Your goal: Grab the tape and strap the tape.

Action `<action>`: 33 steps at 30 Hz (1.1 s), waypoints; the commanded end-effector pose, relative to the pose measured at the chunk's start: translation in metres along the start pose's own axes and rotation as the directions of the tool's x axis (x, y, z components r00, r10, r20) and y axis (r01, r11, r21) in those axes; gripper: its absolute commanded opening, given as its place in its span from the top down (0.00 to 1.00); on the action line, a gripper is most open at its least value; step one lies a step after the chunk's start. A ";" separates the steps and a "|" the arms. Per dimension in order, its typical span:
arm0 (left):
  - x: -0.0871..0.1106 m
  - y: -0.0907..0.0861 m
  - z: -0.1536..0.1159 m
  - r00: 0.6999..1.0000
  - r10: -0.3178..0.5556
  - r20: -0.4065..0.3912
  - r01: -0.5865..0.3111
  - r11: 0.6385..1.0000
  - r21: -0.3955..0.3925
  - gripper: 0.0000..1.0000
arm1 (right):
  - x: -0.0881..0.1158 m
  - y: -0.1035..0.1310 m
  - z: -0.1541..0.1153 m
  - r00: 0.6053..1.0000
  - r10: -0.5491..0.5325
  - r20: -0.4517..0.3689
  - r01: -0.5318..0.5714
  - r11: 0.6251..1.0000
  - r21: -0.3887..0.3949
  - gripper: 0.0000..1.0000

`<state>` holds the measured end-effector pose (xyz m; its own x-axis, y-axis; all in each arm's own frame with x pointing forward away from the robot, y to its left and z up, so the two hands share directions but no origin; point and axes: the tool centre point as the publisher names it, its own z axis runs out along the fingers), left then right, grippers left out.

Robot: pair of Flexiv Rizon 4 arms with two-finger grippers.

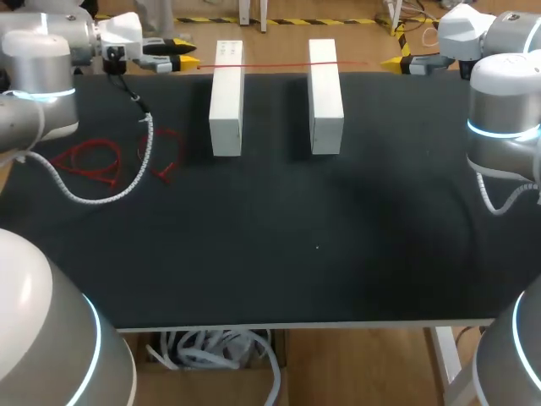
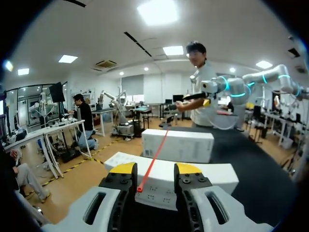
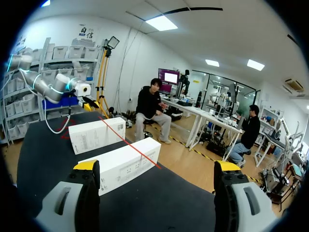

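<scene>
Along the far edge of the black table [image 1: 270,254], two white boxes [image 1: 226,101] [image 1: 325,97] lie side by side, long axes pointing away from the robot. Bare mat extends from the boxes to the near edge. Loose red cord [image 1: 84,161] lies near the left edge.

The red tape [image 1: 279,64] spans both box tops, long axis left to right, parallel to the far edge. One end lies between the parted fingers of the left gripper [image 2: 155,168]. The right gripper [image 3: 157,166] is spread wide, clear of the tape.
</scene>
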<state>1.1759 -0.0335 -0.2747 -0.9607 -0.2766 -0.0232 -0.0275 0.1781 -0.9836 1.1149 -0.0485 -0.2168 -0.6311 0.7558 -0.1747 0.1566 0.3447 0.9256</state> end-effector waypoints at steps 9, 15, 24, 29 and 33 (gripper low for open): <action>-0.016 0.015 0.018 0.993 0.001 -0.119 -0.002 1.000 -0.006 0.65 | 0.000 0.000 0.000 1.000 0.000 0.000 0.000 1.000 0.000 0.00; -0.023 0.022 0.013 0.991 0.005 -0.135 -0.007 1.000 -0.015 0.67 | 0.000 0.000 0.000 1.000 0.000 0.000 0.000 1.000 0.000 0.00; -0.024 0.039 0.005 0.989 -0.013 -0.145 0.010 1.000 -0.017 0.68 | 0.000 0.000 0.000 1.000 0.000 0.000 0.000 1.000 0.000 0.00; -0.025 0.044 0.005 0.989 -0.029 -0.146 0.030 1.000 0.005 0.68 | 0.000 0.000 0.000 1.000 0.000 0.000 0.000 1.000 0.000 0.00; -0.029 0.046 0.006 0.989 -0.027 -0.143 0.031 0.999 0.026 0.67 | 0.000 0.000 0.000 1.000 0.000 0.000 0.000 1.000 0.000 0.00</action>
<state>1.1957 -0.0242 -0.3126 -0.9806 -0.1948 0.0214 -0.0533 0.1600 -0.9857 1.1149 -0.0485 -0.2168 -0.6311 0.7558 -0.1747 0.1566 0.3447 0.9256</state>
